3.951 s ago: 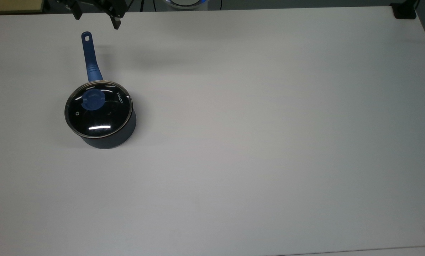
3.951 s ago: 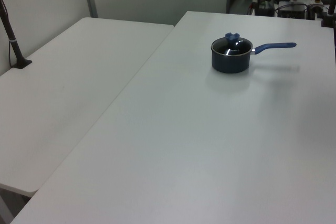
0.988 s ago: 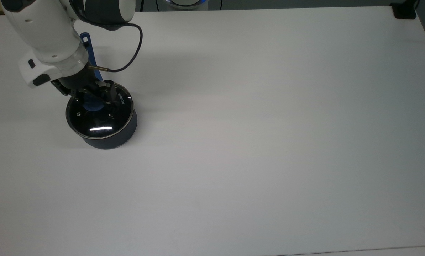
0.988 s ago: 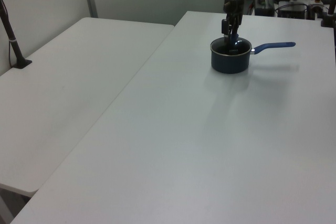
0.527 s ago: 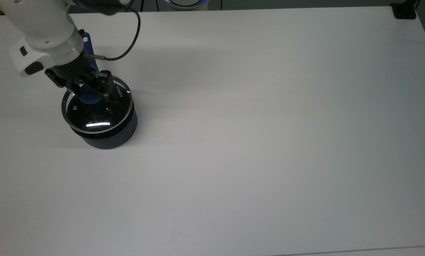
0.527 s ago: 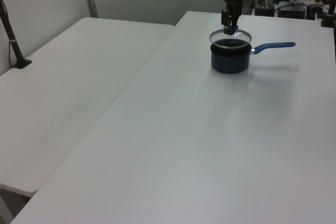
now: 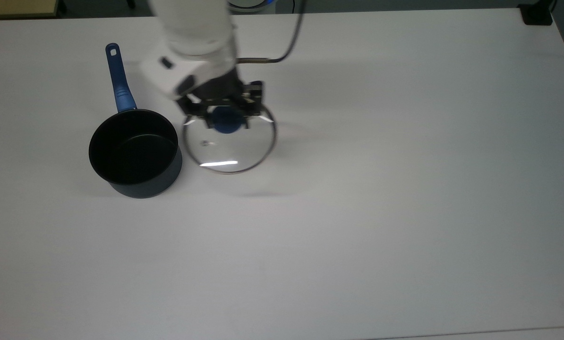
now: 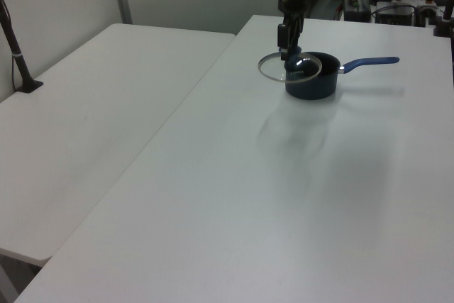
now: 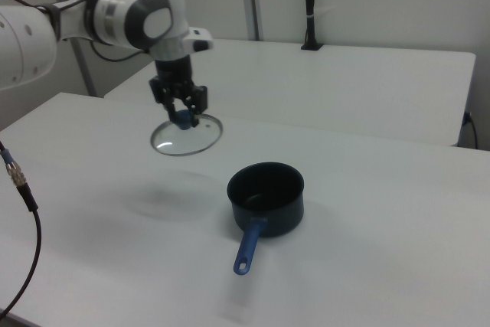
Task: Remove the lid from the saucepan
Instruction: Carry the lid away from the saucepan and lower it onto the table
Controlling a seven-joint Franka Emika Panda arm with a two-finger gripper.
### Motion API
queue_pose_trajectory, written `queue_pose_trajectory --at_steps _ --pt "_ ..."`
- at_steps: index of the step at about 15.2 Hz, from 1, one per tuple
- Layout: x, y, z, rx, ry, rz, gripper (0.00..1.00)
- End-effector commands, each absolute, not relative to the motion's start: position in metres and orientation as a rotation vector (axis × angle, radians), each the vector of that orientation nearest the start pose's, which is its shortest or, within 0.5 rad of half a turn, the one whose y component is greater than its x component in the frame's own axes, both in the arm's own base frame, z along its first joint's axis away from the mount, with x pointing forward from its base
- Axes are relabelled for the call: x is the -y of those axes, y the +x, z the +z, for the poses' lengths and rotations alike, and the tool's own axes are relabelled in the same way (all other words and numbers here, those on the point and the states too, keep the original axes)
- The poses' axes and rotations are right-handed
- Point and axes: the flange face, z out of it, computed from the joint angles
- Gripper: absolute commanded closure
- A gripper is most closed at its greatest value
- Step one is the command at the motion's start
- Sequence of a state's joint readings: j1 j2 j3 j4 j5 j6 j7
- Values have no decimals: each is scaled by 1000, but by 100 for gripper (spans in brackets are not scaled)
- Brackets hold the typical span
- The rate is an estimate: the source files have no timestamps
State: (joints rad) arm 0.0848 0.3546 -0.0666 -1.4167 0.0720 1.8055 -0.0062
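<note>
The saucepan [image 7: 135,156] [image 8: 311,81] [image 9: 268,197] stands uncovered on the white table, dark navy with a black inside, its long blue handle [image 7: 118,78] pointing to the top view's top. The glass lid [image 7: 230,144] [image 8: 280,67] [image 9: 186,135] hangs in the air beside the pan, to the top view's right of it, roughly level and well above the table. My gripper [image 7: 227,115] [image 8: 287,44] [image 9: 182,111] is shut on the lid's blue knob [image 7: 226,120]. The lid's shadow lies on the table below.
The white table [image 7: 381,189] stretches wide to the top view's right. A second white table [image 8: 85,118] adjoins it on the left view's left. A black cable with a metal plug [image 9: 19,181] hangs at the right view's left edge. A black post [image 8: 18,54] stands on the second table.
The lid has left the saucepan: half a second ago it hung just above the rim, and now the gripper holds it higher and beside the pan, to the top view's right. The pan stayed put.
</note>
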Motion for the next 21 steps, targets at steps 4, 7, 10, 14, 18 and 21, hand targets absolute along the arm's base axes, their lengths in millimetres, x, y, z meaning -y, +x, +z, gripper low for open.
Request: queue_pose_trajectory --at_steps 4,7,10,14,18,21 --pt "-132 646 494 70 -3091 34 40" --pt "-141 642 482 68 -3094 73 39" --pt "-155 640 464 99 -3099 117 39" --pt "-156 641 448 97 -3102 146 39" --pt "-164 638 436 76 -3107 175 39" --pt "-177 638 411 101 -3116 228 39"
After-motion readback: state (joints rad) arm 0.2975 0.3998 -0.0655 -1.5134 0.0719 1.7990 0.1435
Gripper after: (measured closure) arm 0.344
